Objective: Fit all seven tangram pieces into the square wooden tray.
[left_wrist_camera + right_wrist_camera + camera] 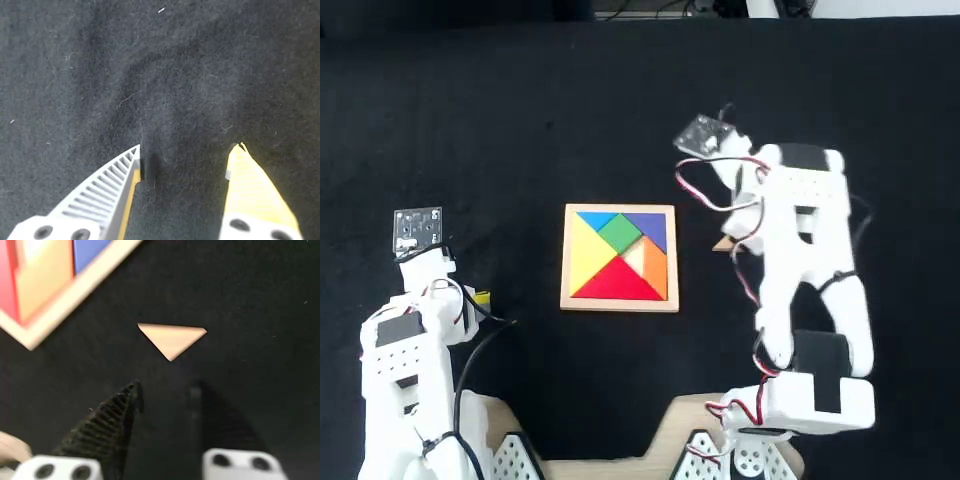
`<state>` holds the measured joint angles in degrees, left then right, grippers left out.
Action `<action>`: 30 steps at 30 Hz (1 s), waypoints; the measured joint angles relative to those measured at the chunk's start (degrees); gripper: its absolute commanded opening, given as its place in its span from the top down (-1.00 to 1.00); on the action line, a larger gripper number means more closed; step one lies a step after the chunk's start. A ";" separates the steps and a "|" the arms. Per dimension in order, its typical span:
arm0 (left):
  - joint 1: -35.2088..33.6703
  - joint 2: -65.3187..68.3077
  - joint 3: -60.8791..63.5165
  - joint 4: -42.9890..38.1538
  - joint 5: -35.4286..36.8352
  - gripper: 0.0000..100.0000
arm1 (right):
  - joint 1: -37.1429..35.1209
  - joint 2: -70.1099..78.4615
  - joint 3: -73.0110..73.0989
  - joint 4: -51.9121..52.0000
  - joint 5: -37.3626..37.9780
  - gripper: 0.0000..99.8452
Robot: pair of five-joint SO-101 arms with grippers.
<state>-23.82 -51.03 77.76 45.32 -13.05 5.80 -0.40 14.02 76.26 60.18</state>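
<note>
The right gripper [165, 390], half open and empty, should straddle the small pale triangle [172, 339] right of the tray [620, 304], pinching flat edges, not the tip.

tray [619, 306]: six pieces [617, 280] seated, one gap; pale triangle [172, 339]: flat, outside tray

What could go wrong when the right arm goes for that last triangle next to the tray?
1. The triangle lies flat on the cloth, so the open right gripper may shove it along rather than pinch it.
2. The pale gap left in the tray looks tight between the red piece and the orange piece; a slightly turned triangle could jam or lift a neighbour.
</note>
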 measured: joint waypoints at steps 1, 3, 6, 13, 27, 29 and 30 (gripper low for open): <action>0.00 0.00 0.00 0.00 0.00 0.45 | 0.00 0.18 0.00 -0.70 1.05 0.52; 0.00 0.00 0.44 0.00 0.00 0.45 | -0.53 0.79 0.00 -2.55 2.64 0.55; 0.00 0.00 0.97 0.00 0.00 0.45 | -2.64 2.64 1.14 -5.27 5.98 0.56; 0.00 0.00 1.05 0.00 0.00 0.45 | -5.01 9.93 1.23 -7.21 13.10 0.56; 0.00 0.00 1.05 0.00 0.00 0.45 | -5.01 19.78 1.23 -20.31 19.16 0.56; 0.00 0.00 1.05 0.00 0.00 0.45 | -5.01 20.75 1.23 -22.86 19.16 0.56; 0.00 0.00 1.05 0.00 0.00 0.45 | -5.01 20.84 1.23 -23.47 19.16 0.56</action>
<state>-23.82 -51.03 78.81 45.32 -13.05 0.79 20.44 15.25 52.79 79.34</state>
